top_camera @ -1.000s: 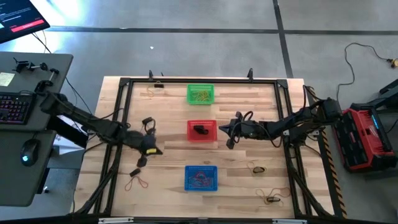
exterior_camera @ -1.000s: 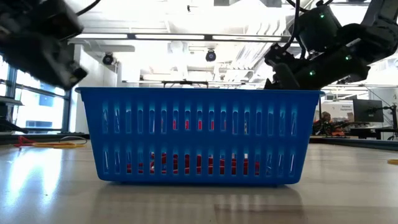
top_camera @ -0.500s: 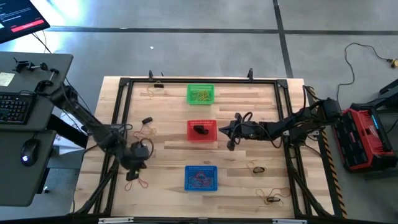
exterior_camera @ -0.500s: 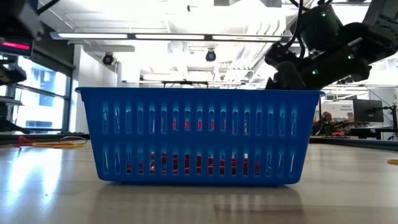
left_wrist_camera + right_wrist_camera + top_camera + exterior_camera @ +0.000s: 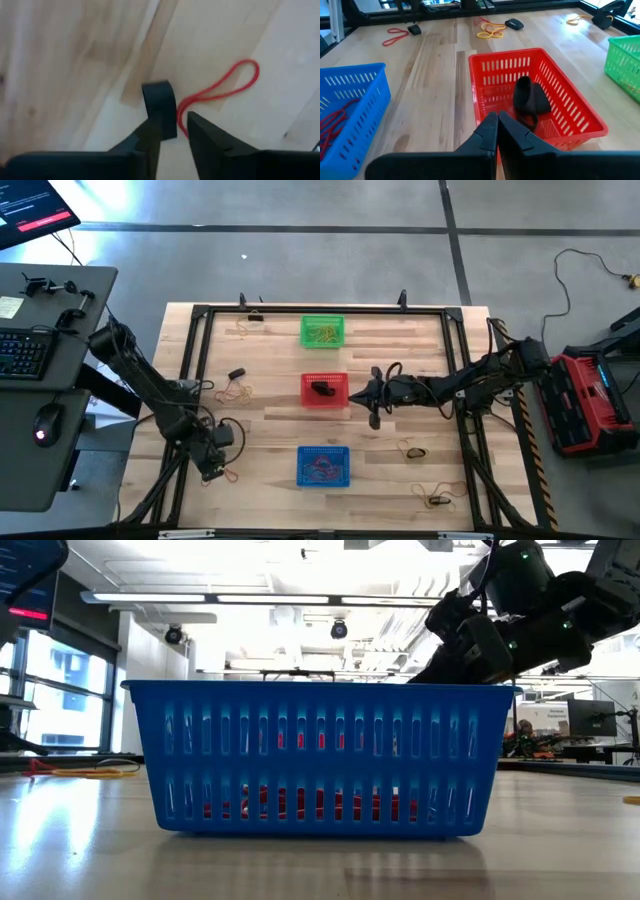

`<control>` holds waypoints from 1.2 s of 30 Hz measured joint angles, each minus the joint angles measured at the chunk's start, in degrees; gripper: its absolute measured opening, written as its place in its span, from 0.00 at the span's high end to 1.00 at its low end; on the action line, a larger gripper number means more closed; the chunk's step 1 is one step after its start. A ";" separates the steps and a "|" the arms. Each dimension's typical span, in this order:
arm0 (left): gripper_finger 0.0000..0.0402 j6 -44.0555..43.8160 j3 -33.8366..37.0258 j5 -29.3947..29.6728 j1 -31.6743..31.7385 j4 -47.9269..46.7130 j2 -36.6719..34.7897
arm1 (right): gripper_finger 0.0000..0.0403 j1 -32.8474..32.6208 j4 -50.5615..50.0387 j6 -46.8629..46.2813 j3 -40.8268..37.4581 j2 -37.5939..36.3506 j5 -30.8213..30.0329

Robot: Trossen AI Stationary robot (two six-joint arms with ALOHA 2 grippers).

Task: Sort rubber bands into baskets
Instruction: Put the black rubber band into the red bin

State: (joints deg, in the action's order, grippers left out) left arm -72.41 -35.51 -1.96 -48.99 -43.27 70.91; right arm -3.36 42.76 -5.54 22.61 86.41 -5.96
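Observation:
Three baskets stand in a row down the table's middle: green [image 5: 322,332] with yellow-tan rubber bands, red [image 5: 324,390] with black bands [image 5: 530,100], blue [image 5: 323,466] with red ones. My left gripper [image 5: 214,468] points down near the table's near-left corner. Its fingers stand a little open [image 5: 180,131] over a wide black band [image 5: 159,102] and a red band [image 5: 220,90], both lying on the wood. My right gripper [image 5: 372,395] is shut [image 5: 497,119] and hovers at the red basket's right side, holding nothing. My left gripper comes from above, pointing down. The black band's near end [image 5: 162,125] lies against one finger in the wrist view, and the red band's end [image 5: 183,117] runs into the gap. I cannot tell whether the fingers touch either band.
Loose bands lie left of the red basket [image 5: 235,392], at the far-left edge [image 5: 250,317] and on the near right [image 5: 412,450] [image 5: 437,500]. A black frame [image 5: 320,309] runs round the tabletop. In the low view the blue basket [image 5: 320,755] fills the middle.
My left gripper has swung toward the table's near edge and a little left, from beside the red basket to over the black and red bands, and has turned to point down. My right gripper has stayed by the red basket.

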 joint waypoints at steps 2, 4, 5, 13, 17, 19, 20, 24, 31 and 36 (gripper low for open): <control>0.72 -1.05 0.00 -1.36 0.00 -0.05 1.04 | 1.00 -0.04 -0.04 0.00 0.00 0.00 0.00; 0.66 -1.91 0.00 -2.01 0.00 -0.20 1.94 | 1.00 -0.07 -0.02 0.00 0.00 0.02 0.00; 0.64 -2.34 0.00 -2.01 0.00 -0.30 2.29 | 1.00 -0.07 -0.04 0.00 0.00 0.02 0.00; 0.53 -3.07 0.00 -1.97 0.72 1.35 4.98 | 1.00 -0.07 -0.04 0.22 0.00 0.02 -0.02; 0.56 -4.43 0.00 -2.17 1.17 1.21 6.97 | 1.00 -0.07 -0.04 0.45 0.00 0.02 -0.02; 0.61 -4.44 0.00 -3.07 1.42 1.23 8.06 | 1.00 -0.07 -0.04 0.46 0.00 0.00 -0.02; 0.64 -4.16 0.00 -3.60 1.50 1.17 8.51 | 1.00 -0.07 -0.04 0.48 0.00 0.00 -0.02; 0.78 -2.06 0.00 -4.44 2.31 0.72 8.95 | 1.00 -0.07 -0.05 0.64 0.00 0.02 -0.04; 0.99 8.00 -4.37 2.48 6.71 -5.71 7.36 | 1.00 -0.07 -0.07 0.63 0.00 0.02 -0.06; 0.98 17.43 -8.76 12.24 13.99 -7.65 6.99 | 1.00 -0.07 -0.07 0.63 0.00 0.02 -0.07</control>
State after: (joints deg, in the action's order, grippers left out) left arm -54.98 -44.26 10.29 -35.00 -50.92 77.91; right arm -3.42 42.70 -4.91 22.61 86.43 -6.02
